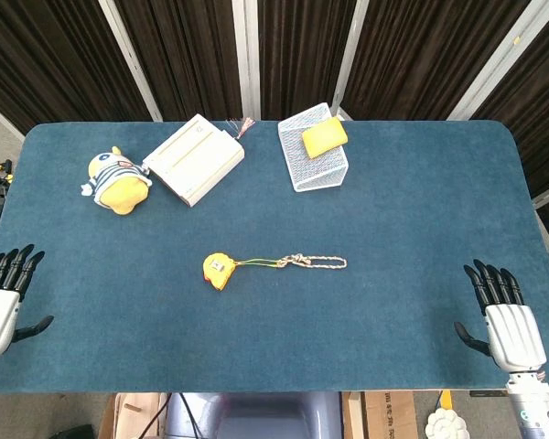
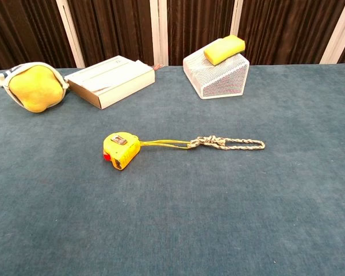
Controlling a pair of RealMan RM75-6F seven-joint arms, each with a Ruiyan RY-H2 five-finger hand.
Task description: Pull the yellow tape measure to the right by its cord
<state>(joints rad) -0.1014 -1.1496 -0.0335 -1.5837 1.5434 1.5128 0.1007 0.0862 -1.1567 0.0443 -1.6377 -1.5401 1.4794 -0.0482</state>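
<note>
The yellow tape measure (image 1: 218,271) (image 2: 121,150) lies near the middle of the blue table. Its cord (image 1: 311,262) (image 2: 227,142), a thin yellow loop knotted to a braided beige loop, stretches out to the right of it. My left hand (image 1: 2,302) hovers over the table's near left edge, fingers apart, holding nothing. Far to the right, my right hand (image 1: 505,320) hovers over the near right edge, also spread and empty. Both hands are well away from the cord. Neither hand appears in the chest view.
At the back stand a yellow plush toy (image 1: 115,180) (image 2: 35,86), a white box (image 1: 194,158) (image 2: 110,80), and a white mesh basket (image 1: 313,161) (image 2: 218,76) with a yellow sponge (image 1: 324,136) (image 2: 224,49) on top.
</note>
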